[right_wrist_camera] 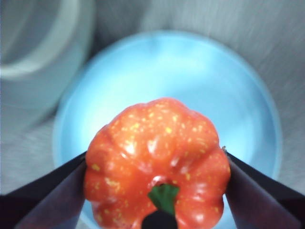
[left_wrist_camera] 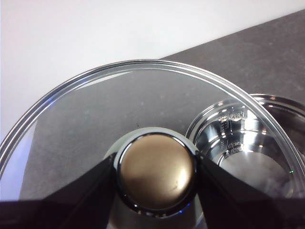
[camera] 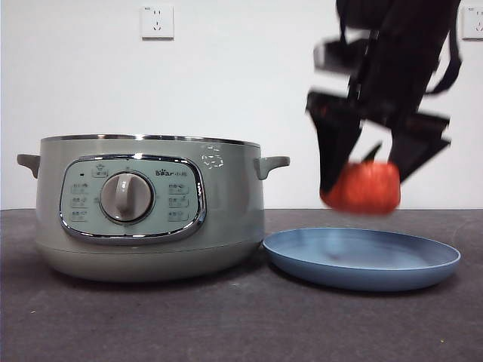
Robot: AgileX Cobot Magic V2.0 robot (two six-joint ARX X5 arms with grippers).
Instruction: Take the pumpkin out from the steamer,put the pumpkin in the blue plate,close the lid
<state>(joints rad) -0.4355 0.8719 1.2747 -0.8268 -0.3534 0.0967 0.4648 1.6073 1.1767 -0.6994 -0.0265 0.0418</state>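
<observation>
Pumpkin: blurred in the front view, upper part hidden behind the dark jaws; held in the air above the blue plate, not touching it. Wrist view shows ribbed orange-red skin with yellow flecks and a dark green stem, lower edge cut off.
Right gripper: jaws closed against both flanks of the pumpkin; arm enters from the top right corner of the front view, smeared by motion.
Blue plate: shallow, round, matte light blue, raised rim; lies on the table toward its right edge, rim just beside the steamer's base. In the right wrist view it is soft-focused and partly covered by the pumpkin.
Steamer: pale sage-green round body, two small side handles, chrome-framed panel with central dial; stands toward the table's left edge. No lid on it; interior not visible from the front.
Lid: clear glass, steel rim, cut off by the frame; steamer's shiny inner bowl shows through and beside it.
Left gripper: jaws clamped on the lid's round knob, which reads brownish here; fingertips visible at its sides.
Table: dark grey, fine-grained cover.
</observation>
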